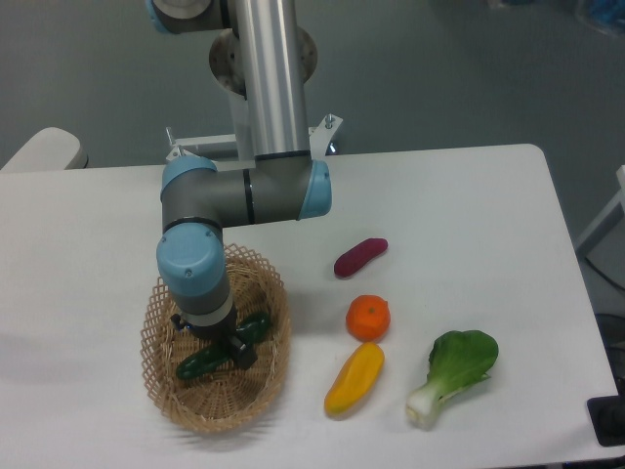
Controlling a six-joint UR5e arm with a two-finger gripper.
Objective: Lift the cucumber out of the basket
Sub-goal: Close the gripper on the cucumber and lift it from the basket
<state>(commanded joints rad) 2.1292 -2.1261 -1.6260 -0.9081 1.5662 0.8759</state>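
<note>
Fixed camera, looking down at a white table [459,195] from the near side

Arm comes in from the far edge, elbow bends left, wrist points straight down into the basket [271,322]. Basket is oval tan wicker with a lattice rim, sits near-left on the table

Cucumber [200,364] lies inside the basket, dark green and glossy, long axis running from near-left up to far-right. Its near-left end is clear to see, its far-right end pokes out past the wrist, and its middle is covered by the tool

Gripper [234,347] is down at cucumber level, right over the middle of it. Black finger hardware shows on either side of the cucumber body, but the wrist blocks most of the tips, so I can't tell if the fingers are clamped on it or just straddling it. Can't tell either whether the cucumber rests on the basket floor or is raised off it

Outside the basket, right of it: purple sweet potato [360,257] farthest back, orange [368,318] nearer, yellow pepper [354,378] just nearer than the orange, bok choy [454,374] right of the pepper with its white stem pointing near-left. All four sit apart from the basket and from each other, pepper and orange closest together
</note>
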